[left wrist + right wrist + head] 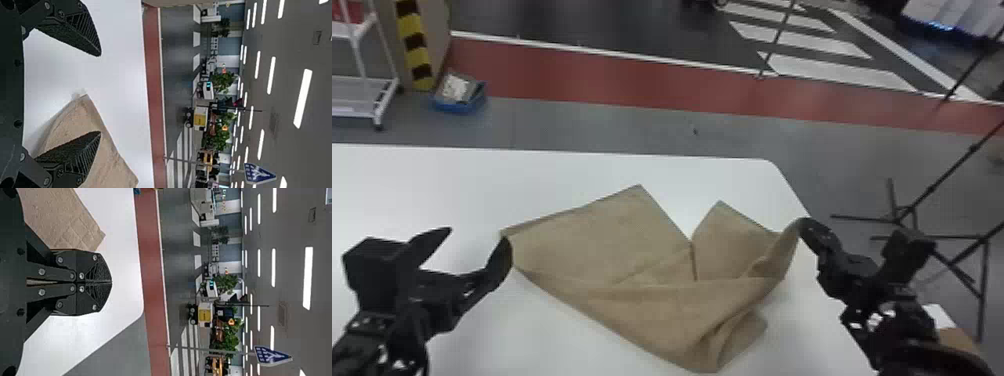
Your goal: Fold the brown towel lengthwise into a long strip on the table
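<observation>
The brown towel (632, 240) lies rumpled on the white table, its near part doubled over and two corners pointing to the far edge. My left gripper (477, 241) stands open at the towel's left corner, the inner finger right beside it. The left wrist view has the same gripper (100, 94) with its fingers wide apart and the towel (98, 149) behind one of them. At the right, my right gripper (801, 225) is shut on the towel's raised right end. Seen from its wrist, the right gripper (111, 282) has its fingers pressed together, the towel (62, 215) beyond.
The white table's (457, 175) far edge runs behind the towel, and its right edge slopes down beneath the right arm. Black tripod stands (902, 220) are on the floor to the right. A blue bin (459, 102) and a white rack (362, 85) are on the floor at far left.
</observation>
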Robot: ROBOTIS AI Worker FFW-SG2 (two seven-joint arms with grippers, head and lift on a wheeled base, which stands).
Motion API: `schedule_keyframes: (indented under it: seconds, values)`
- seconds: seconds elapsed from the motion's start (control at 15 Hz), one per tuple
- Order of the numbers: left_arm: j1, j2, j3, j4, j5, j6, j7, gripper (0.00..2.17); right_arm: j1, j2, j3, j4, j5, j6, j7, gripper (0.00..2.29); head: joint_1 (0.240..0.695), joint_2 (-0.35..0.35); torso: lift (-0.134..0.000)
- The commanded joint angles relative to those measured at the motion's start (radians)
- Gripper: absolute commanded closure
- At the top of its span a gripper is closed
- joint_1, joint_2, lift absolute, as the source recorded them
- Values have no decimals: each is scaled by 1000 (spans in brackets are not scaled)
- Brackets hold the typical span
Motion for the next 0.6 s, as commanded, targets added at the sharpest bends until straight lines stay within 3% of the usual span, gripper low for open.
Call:
schedule_keyframes:
  seconds: [0.0,0.27,0.53]
  values:
    - [-68,-2,-20,72,38,5,-16,221,0,6,73,-1,33,-10,-4,1420,695,-350,-117]
    - [-157,-22,-74,169,43,5,-36,265,2,20,192,-1,72,-25,-18,1420,695,-330,-117]
    - [-220,-50,-112,270,28,5,-36,356,5,26,244,-7,84,-25,-19,1420,695,-299,-117]
